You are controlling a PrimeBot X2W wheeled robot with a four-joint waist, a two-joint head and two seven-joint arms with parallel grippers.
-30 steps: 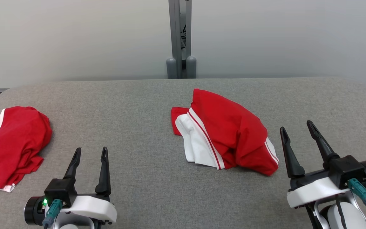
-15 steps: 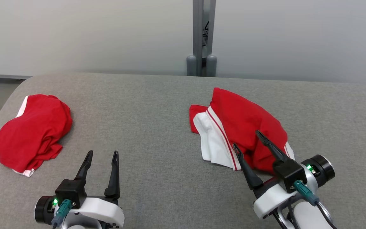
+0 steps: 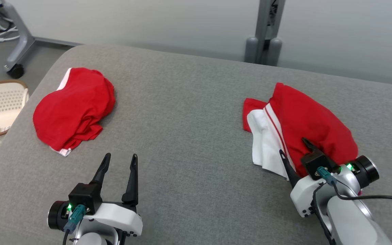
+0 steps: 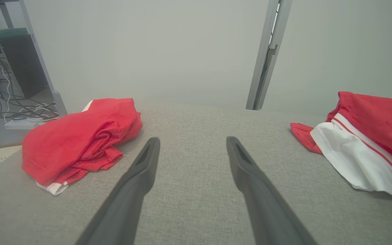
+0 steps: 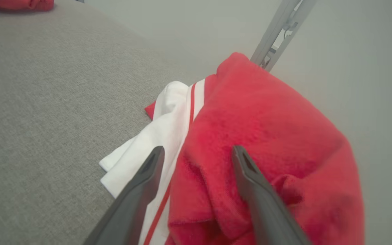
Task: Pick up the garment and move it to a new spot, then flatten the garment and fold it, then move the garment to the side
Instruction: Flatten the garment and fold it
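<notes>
Right gripper (image 3: 293,146) stood spread wide, straddling a fold of the red-and-white garment (image 3: 313,119), which lay crumpled on the right of the grey table (image 3: 189,112). Left gripper (image 3: 120,156), likewise spread, hovered empty near another red garment (image 3: 73,105).

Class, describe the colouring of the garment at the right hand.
The garment is red with a white, red-striped panel; best in right wrist view.
</notes>
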